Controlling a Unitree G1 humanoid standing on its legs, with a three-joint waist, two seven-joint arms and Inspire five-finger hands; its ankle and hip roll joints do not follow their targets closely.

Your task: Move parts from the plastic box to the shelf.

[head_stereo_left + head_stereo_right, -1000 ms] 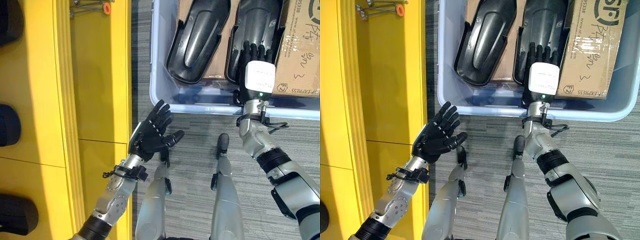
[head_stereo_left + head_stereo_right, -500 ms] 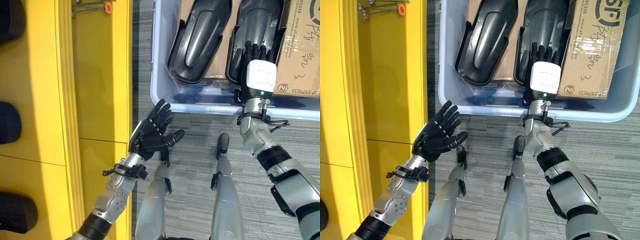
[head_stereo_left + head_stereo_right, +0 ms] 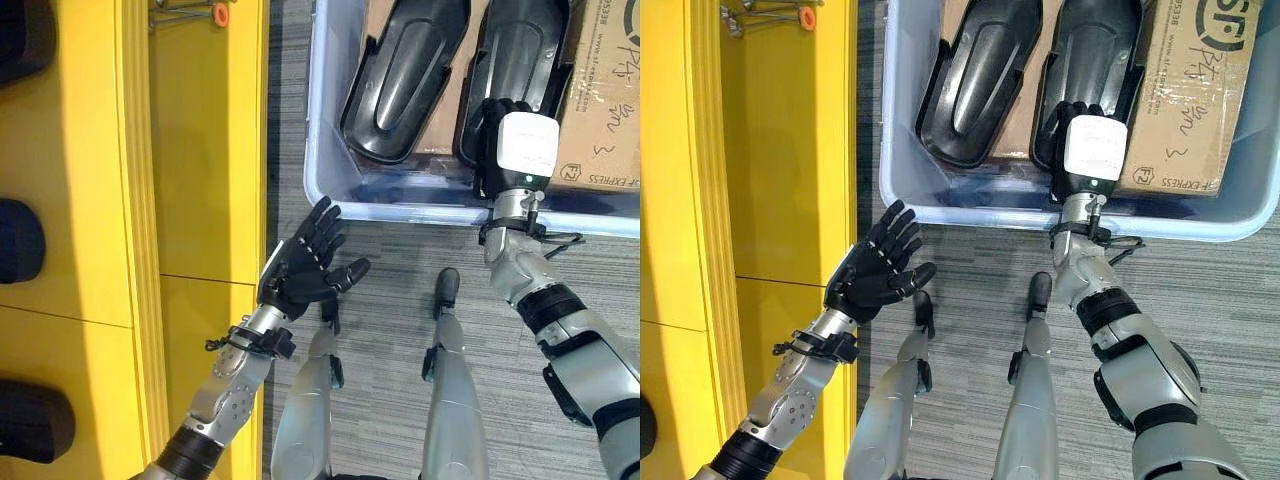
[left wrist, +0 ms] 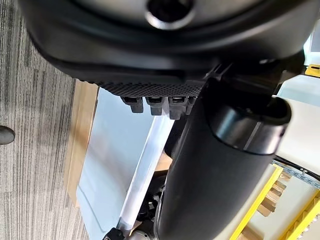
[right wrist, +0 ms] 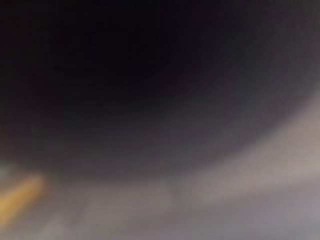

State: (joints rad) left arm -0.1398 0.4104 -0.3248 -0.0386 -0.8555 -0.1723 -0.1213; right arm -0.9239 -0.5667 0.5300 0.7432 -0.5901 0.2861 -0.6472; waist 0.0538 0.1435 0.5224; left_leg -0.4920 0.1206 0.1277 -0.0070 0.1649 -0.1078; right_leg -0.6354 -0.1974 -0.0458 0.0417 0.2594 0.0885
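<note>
my right robot hand (image 3: 520, 150) reached over the near wall of the plastic box (image 3: 318, 150) and curled its fingers (image 3: 1072, 108) round the near end of the right-hand black part (image 3: 520, 50); the white cover on the back of that robot hand faced up. the part lay lengthwise in the box, its far end pointing away from me, just beside a second black part (image 3: 405, 85) of the same moulded shape on its left. a cardboard carton (image 3: 605, 95) stood in the box to the right of the gripped part, touching it or nearly so. the box sat on the grey carpet floor (image 3: 390, 270), its near rim just past my forearm.

my left robot hand (image 3: 300, 275) hung open over the carpet, palm facing inward and fingers spread and straight, holding nothing, near the box's near left corner and just beside the edge of the yellow shelf (image 3: 200, 180). dark parts (image 3: 20, 245) already lay along the shelf's far left side, and a small bundle of metal rods with an orange cap (image 3: 190, 14) rested at its far end.
</note>
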